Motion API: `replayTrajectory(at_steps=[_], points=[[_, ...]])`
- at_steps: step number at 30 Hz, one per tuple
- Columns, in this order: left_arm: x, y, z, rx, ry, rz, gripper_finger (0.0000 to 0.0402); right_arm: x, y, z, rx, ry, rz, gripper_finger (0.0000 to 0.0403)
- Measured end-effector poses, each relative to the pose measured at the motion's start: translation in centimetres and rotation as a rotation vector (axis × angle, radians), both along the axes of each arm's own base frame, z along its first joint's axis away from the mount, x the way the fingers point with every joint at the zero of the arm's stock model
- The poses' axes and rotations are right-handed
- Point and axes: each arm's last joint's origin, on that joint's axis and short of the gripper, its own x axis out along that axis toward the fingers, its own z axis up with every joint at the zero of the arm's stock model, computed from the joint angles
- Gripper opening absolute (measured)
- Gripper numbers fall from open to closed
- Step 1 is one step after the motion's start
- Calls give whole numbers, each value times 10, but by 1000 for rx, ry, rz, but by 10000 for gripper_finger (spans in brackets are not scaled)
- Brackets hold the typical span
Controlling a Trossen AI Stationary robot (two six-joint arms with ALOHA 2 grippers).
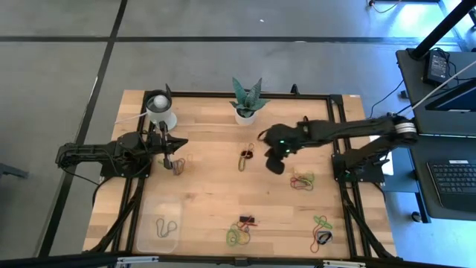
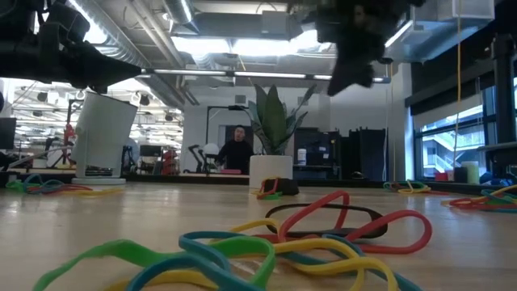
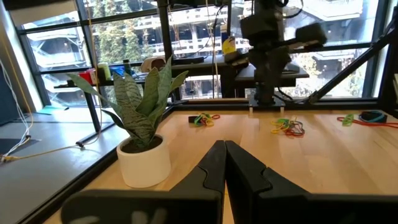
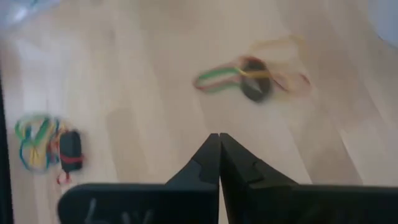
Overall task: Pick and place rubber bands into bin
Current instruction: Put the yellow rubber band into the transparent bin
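Small heaps of coloured rubber bands lie flat on the wooden table: near the middle (image 1: pixel 245 158), right of it (image 1: pixel 302 180), at the near right (image 1: pixel 322 223), near the front edge (image 1: pixel 237 237) and beside my left gripper (image 1: pixel 178 164). The clear bin (image 1: pixel 141 217) stands at the near left with a few bands (image 1: pixel 165 225) inside. My left gripper (image 1: pixel 178 143) is shut and empty, level above the table's left side. My right gripper (image 1: pixel 274 165) is shut and empty, raised between the middle heap and the right one, pointing down (image 4: pixel 219 142).
A white lamp (image 1: pixel 160 110) and a potted plant (image 1: pixel 247 100) stand along the far edge. A small black clip block (image 1: pixel 247 220) lies by the front heap, also in the right wrist view (image 4: pixel 70 147). A person (image 2: pixel 237 149) is far behind the table.
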Motion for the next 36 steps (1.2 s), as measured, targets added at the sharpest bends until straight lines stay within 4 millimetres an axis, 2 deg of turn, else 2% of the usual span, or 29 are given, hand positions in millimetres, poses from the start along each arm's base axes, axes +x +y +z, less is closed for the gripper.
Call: replayTrajectory(at_steps=[6, 12, 21, 27, 32, 36], points=[[0, 0, 0, -9, -3, -1, 4, -39, -1, 9, 114, -19, -258, 4], [0, 0, 1, -26, -14, -1, 4, -58, -2, 13, 158, -57, -378, 4], [0, 0, 1, 8, -5, 0, 4, -58, -2, 14, 122, -60, -340, 4], [0, 1, 1, 56, 9, 35, 4, -63, -2, 10, 62, 8, -275, 4], [0, 1, 1, 7, -11, 33, 4, -75, -2, 7, 13, 31, -212, 3], [0, -1, 6, -21, -26, -19, 4, -95, -2, 0, -15, 5, -210, 2]])
